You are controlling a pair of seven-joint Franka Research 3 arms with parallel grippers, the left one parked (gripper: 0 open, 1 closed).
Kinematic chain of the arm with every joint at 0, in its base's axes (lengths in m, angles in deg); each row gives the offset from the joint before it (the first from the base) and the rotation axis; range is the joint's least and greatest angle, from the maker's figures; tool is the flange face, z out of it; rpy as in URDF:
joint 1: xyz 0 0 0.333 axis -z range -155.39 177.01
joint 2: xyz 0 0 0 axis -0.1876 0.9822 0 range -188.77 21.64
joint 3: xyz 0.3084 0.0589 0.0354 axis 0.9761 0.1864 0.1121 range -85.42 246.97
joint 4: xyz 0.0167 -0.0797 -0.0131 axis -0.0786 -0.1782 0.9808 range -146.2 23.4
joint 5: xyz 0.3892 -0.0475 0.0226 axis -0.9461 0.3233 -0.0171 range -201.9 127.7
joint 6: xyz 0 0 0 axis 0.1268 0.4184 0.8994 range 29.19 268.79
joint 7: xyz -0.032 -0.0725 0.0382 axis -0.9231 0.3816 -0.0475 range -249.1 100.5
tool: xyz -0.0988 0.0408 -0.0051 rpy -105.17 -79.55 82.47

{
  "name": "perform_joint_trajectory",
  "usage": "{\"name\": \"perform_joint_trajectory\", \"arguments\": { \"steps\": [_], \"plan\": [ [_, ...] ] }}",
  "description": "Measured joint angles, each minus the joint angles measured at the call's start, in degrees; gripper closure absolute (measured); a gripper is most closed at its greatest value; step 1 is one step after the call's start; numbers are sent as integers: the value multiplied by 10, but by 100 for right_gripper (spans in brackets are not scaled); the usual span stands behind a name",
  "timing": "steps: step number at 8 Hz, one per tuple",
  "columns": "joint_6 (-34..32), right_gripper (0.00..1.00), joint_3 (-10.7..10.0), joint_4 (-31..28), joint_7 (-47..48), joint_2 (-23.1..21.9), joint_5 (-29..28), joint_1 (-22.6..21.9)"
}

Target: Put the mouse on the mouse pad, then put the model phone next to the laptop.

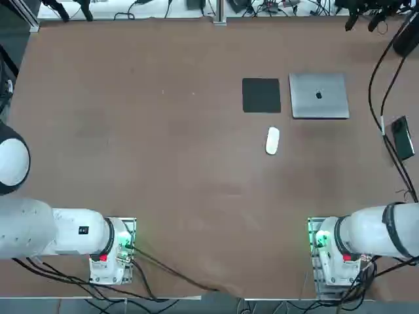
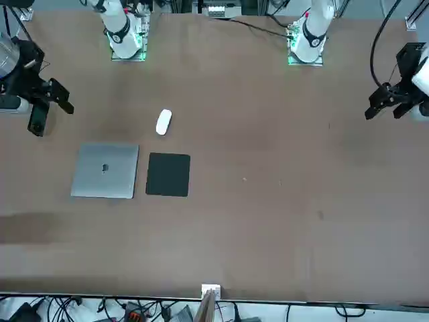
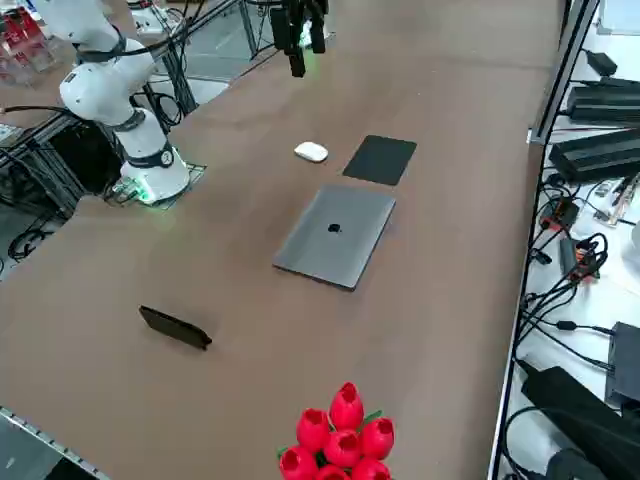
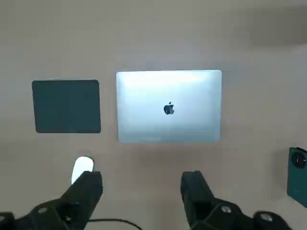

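The white mouse lies on the bare table just in front of the black mouse pad, apart from it. The silver laptop, lid shut, sits right beside the pad. The dark model phone stands on its long edge near the table's right edge, well away from the laptop. My right gripper hangs high above this group, open and empty. In the wrist view it looks down on the laptop, the pad, the mouse and the phone. In the front view the gripper hovers above the phone.
A bunch of red tulips stands at the table's near edge in the right side view. Cables and equipment lie off the table's far side. The brown tabletop stretches bare to the left of the pad.
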Motion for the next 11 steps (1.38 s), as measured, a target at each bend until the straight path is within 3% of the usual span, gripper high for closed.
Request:
{"name": "perform_joint_trajectory", "arguments": {
  "steps": [8,11],
  "plan": [
    [-30,0,0,1,0,0,0,1],
    [-124,0,-1,1,0,11,0,2]
  ]
}}
